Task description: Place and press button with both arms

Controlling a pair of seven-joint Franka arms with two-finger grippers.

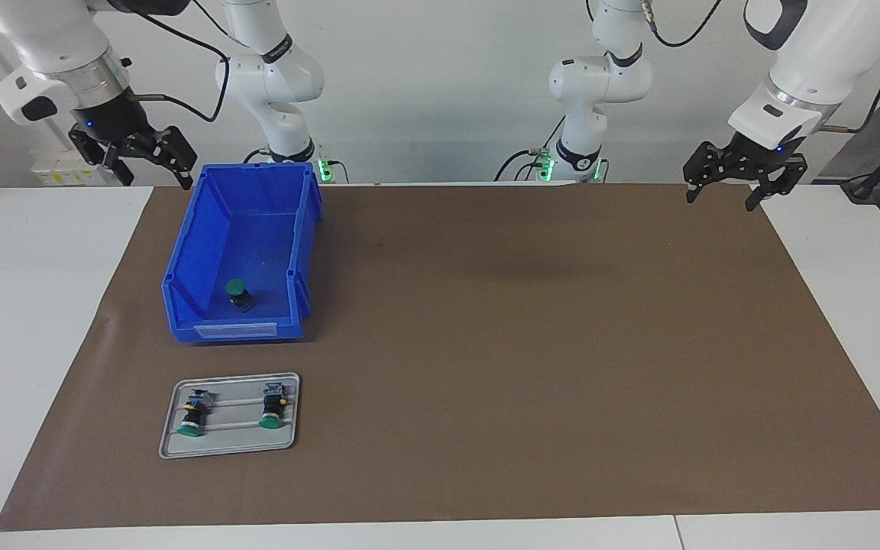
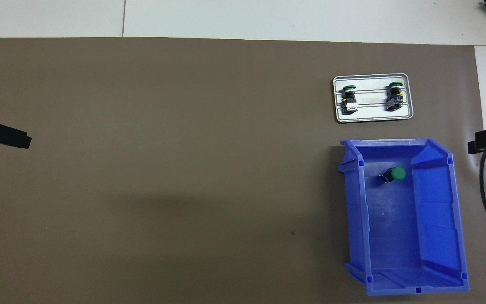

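Lying from right claw (image 1: 148, 156): green button (image 1: 237, 291) below it, in blue bin (image 1: 306, 252), tilted.
Nearer arm: right.
Claws: both wide, empty; left claw (image 1: 742, 183) well apart.

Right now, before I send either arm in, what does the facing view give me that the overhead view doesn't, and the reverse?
Only the facing view shows both whole grippers raised and open: the right gripper beside the blue bin, the left gripper over the mat's edge at its own end. Only the overhead view shows the bin's floor nearest the tray. Both show the button lying in the bin, and two similar buttons on the grey tray, farther from the robots.
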